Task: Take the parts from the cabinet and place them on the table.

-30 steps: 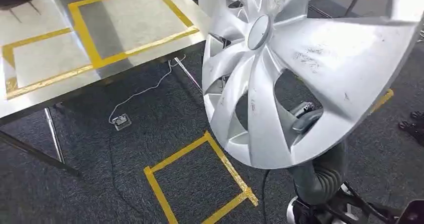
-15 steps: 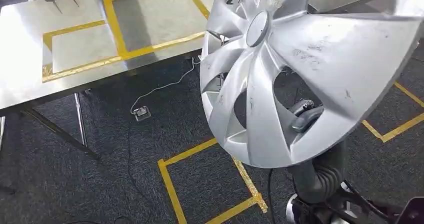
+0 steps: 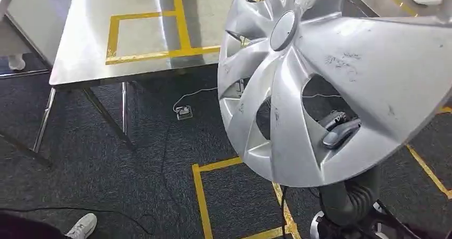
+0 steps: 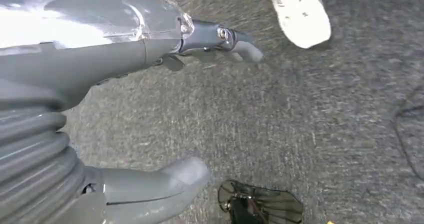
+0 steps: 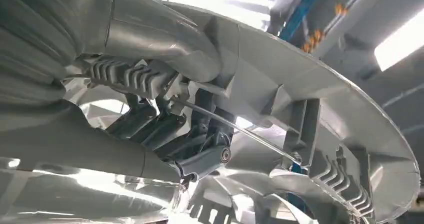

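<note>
A large silver wheel cover point(image 3: 341, 73) stands upright close to the head camera, held up by my right hand point(image 3: 338, 129), whose fingers show through one of its openings. From behind, my right hand point(image 5: 150, 84) grips the ribbed inner rim of the wheel cover point(image 5: 310, 84). The steel table point(image 3: 90, 47) with yellow tape rectangles point(image 3: 144, 36) lies ahead to the left, beyond the cover. My left hand point(image 4: 75, 69) hangs over the carpet, fingers apart, holding nothing.
A yellow tape square point(image 3: 200, 196) marks the dark carpet below the cover. A white cable runs to a floor socket point(image 3: 184, 112) beside the table legs. A person's white shoe point(image 3: 82, 227) stands at the lower left, near my left hand point(image 4: 300, 14).
The camera has turned: the table and floor tape have slid to the right in the picture, and a person's shoe has come into sight. The wheel cover stays in my right hand.
</note>
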